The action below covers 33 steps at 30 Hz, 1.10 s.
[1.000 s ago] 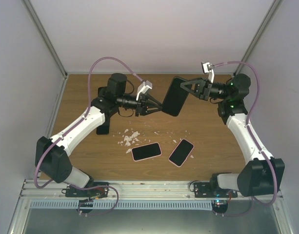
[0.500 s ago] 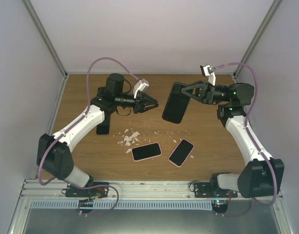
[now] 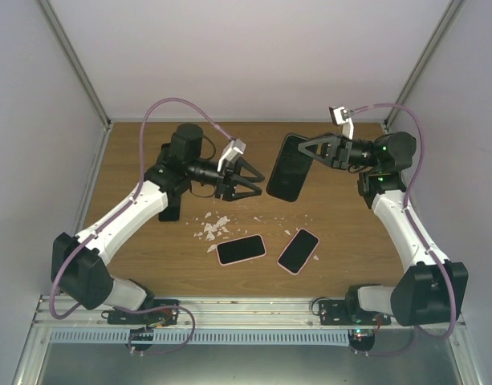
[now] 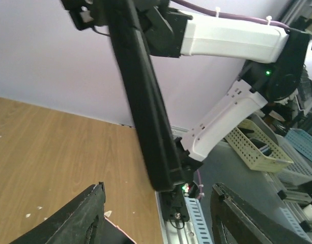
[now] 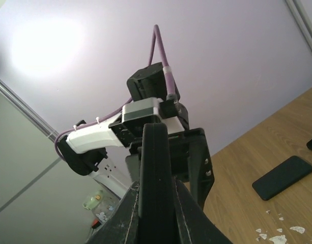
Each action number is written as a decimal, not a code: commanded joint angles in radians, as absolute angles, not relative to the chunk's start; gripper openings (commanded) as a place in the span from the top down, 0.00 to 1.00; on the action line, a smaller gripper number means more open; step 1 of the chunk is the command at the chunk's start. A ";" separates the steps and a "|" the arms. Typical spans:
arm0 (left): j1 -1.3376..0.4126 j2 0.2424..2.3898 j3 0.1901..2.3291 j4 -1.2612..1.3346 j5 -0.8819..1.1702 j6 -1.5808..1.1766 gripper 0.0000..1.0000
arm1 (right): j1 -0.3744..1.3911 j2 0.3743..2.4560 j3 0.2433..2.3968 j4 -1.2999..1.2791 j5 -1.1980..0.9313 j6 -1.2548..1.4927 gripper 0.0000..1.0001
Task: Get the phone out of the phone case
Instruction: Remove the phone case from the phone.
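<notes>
Where the phone hangs: the phone (image 3: 284, 170) is held in the air above the far middle of the table (image 3: 342, 241), touching no surface and tilted with its long side running down toward the wood.
Phone case: the phone case (image 4: 153, 127) is dark and wraps the phone. From the left wrist view it is a thin slab seen edge-on, and the seam between case and phone cannot be made out.
Right gripper: the right gripper (image 3: 308, 152) has its fingers pressed onto both flat faces of the slab at the upper end, pinching it firmly.
Left gripper: the left gripper (image 3: 254, 180) is spread wide and holds nothing. It sits just beside the slab's lower end, its fingers (image 4: 77, 221) to either side of that end and apart from it.
On the table: two pink-cased phones (image 3: 241, 249) lie well below, near a scatter of white scraps (image 3: 213, 227). A black phone (image 5: 284, 177) lies flat farther left.
Handling: the phone is probably stiff, smooth-faced and fairly light, with breakable glass. The case looks like a flexible shell that yields at its rim.
Where to grip: the free lower corner of the case lip seems best, peeling it away while the other pincer steadies the body.
Risk: the smooth faces could slip and the phone could drop.
</notes>
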<state>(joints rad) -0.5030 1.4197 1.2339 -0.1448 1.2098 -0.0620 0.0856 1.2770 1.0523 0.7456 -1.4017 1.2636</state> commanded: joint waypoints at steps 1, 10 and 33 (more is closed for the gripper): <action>-0.540 1.413 1.235 -0.125 1.204 -0.034 0.43 | 0.079 1.267 1.086 0.768 -1.362 1.275 1.00; -0.545 1.455 1.261 -0.116 1.141 -0.058 0.52 | 0.080 1.261 1.081 0.808 -1.374 1.309 0.99; -0.522 1.516 1.287 -0.100 0.975 -0.146 0.61 | 0.096 1.250 1.016 1.005 -1.372 1.459 0.99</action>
